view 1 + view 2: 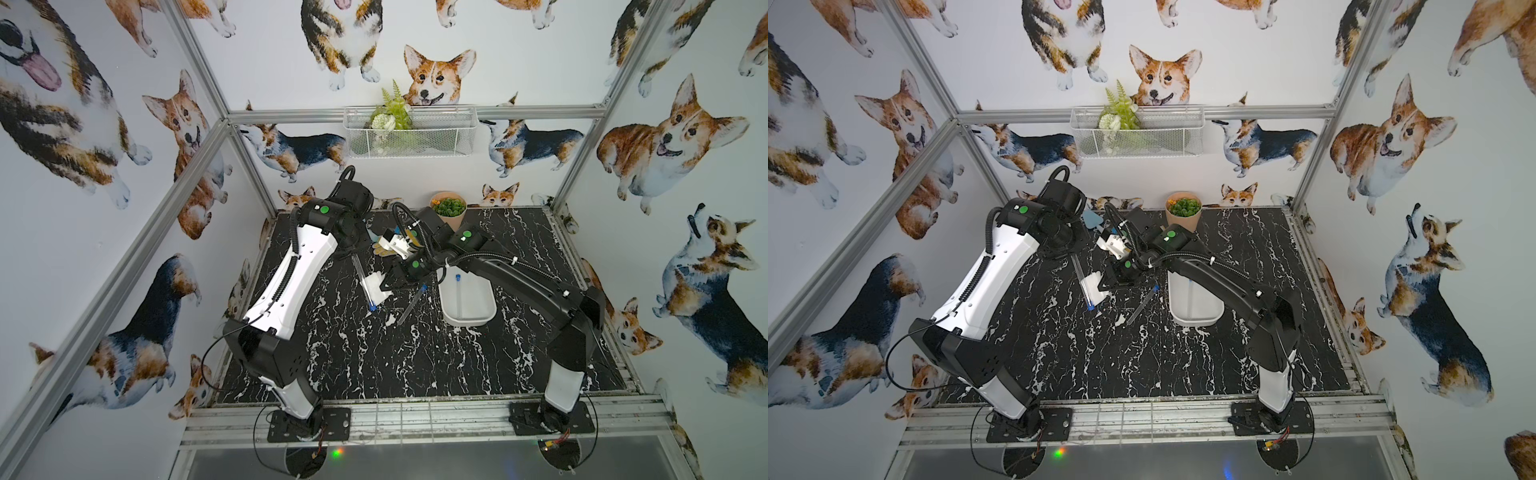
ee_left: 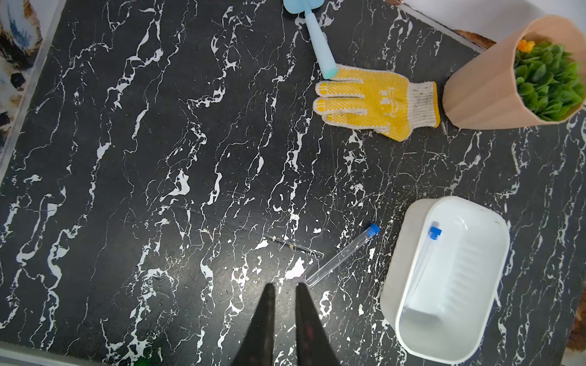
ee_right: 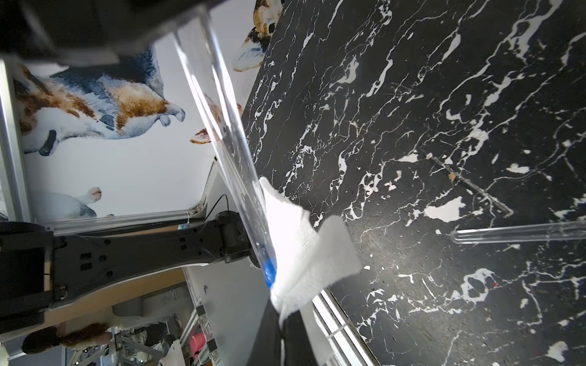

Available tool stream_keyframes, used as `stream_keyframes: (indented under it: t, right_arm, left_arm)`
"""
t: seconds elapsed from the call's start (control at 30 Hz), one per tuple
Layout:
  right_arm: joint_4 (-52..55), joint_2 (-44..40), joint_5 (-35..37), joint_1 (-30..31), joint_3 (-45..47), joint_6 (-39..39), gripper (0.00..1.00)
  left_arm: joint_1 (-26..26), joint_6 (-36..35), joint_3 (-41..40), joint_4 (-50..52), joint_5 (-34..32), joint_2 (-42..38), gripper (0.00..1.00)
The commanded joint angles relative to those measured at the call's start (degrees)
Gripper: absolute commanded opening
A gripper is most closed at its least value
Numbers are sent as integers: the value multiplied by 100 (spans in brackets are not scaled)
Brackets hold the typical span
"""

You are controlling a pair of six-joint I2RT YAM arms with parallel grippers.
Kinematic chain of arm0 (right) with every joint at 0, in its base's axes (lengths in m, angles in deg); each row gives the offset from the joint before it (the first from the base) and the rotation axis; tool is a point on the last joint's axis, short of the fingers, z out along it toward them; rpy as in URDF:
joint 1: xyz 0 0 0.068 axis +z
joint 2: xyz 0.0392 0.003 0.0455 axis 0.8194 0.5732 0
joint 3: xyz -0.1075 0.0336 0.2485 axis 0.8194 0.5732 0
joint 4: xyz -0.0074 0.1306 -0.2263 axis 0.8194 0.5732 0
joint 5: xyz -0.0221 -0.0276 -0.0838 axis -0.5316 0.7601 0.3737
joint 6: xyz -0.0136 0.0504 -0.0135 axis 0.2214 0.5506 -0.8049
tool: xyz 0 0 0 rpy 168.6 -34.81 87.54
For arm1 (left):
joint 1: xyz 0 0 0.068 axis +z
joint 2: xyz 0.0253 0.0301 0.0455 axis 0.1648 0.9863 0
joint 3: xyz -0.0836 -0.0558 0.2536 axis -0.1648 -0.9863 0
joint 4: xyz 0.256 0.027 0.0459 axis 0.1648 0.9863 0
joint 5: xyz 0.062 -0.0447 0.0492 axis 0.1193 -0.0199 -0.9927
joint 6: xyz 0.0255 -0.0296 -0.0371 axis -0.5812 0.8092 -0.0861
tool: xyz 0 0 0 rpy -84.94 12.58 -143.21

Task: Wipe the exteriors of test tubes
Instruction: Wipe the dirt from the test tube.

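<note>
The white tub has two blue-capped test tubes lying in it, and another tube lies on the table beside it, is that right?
No. The white tub holds just one blue-capped test tube, as the left wrist view shows. Another tube does lie on the table beside it.

Tube (image 2: 423,266) in tub (image 2: 394,298) — another tube (image 2: 342,255) beside.
</note>
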Motion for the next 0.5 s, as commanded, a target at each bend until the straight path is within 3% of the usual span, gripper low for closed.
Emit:
stream_keyframes:
  t: [0.0,0.3,0.47]
  right_arm:
    - [-314,207,-177,4,-333,245,0]
    - [-131,849,-170,-1,-1509,352,0]
    - [-176,824,-174,21,-1483,456,0]
  left_arm:
    - [-50,66,-103,163,10,-45,13]
    - [-71,143,-407,148,150,-470,13]
    - [-66,138,-477,123,174,-524,13]
